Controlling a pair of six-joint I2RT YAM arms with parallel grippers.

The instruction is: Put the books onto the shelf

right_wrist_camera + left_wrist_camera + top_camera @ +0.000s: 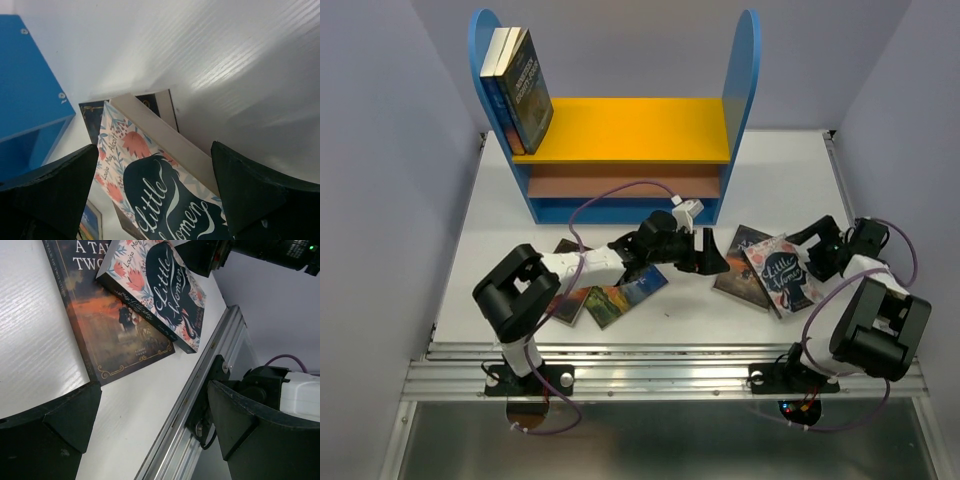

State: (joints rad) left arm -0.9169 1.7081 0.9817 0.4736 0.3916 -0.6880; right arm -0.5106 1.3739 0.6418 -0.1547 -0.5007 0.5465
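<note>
While the right tool (156, 192) hangs released, Little Women (135, 150) just ahead looks light and slick, best pinched by its raised edge.

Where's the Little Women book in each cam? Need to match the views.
Top external: Little Women lies flat, right of centre, by the right arm.
Left wrist: upper middle, cover up, title readable.
Right wrist: bottom centre, cut off by the lower edge.
Shared landmark: the dark A Tale of Two Cities underneath it, sticking out in all three.
</note>
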